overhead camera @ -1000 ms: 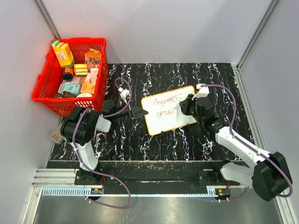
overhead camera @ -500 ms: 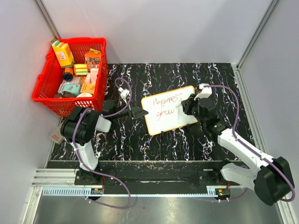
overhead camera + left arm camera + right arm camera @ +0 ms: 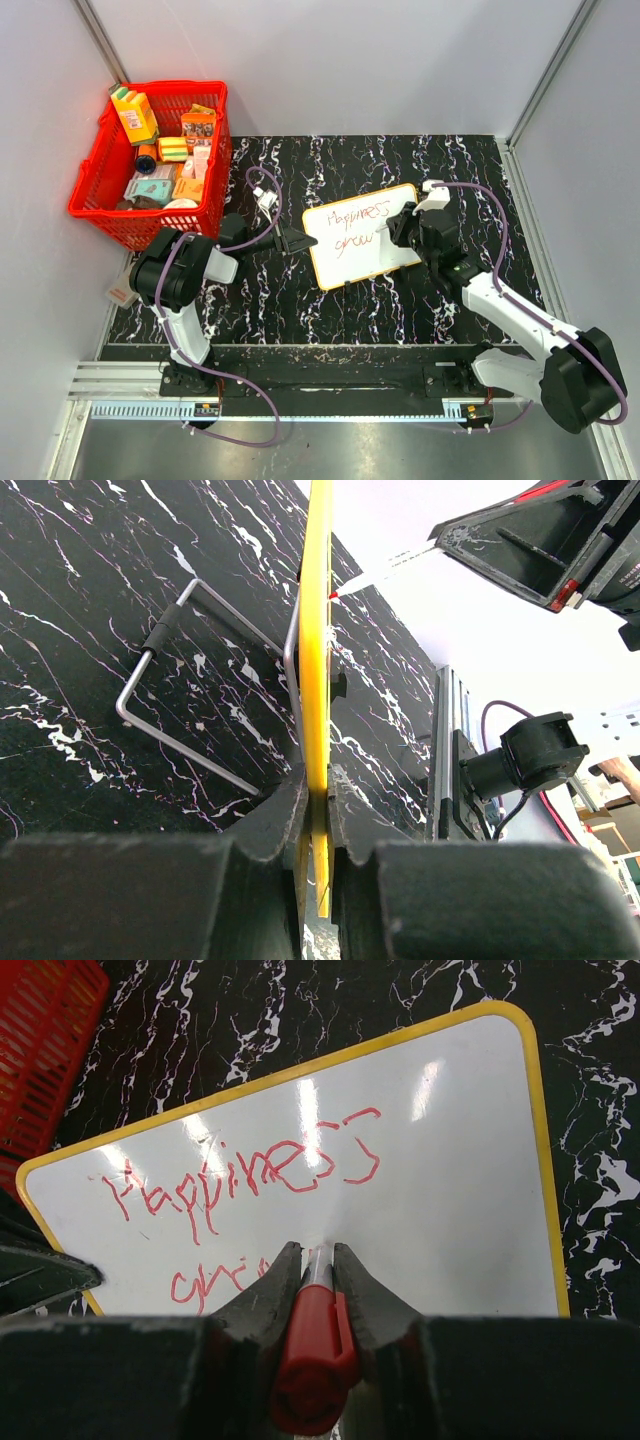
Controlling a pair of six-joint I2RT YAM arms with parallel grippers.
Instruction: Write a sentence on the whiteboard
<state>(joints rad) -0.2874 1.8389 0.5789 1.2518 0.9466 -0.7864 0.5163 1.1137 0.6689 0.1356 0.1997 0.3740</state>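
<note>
Here, a black surface veined in white is enclosed by pale grey walls on three sides. The whiteboard is set near the middle of it, propped on a wire stand (seen only from the left wrist). Well apart from the whiteboard, to its far left, a red basket packed with boxed goods is placed. The whiteboard's left edge is pinched by the left end effector, closed tight on the yellow rim. At the whiteboard's right side a red marker is clamped in the right end effector, its tip brought to the white face beside the end of the sentence, of which "Happiness" and a partial second line are legible.
</note>
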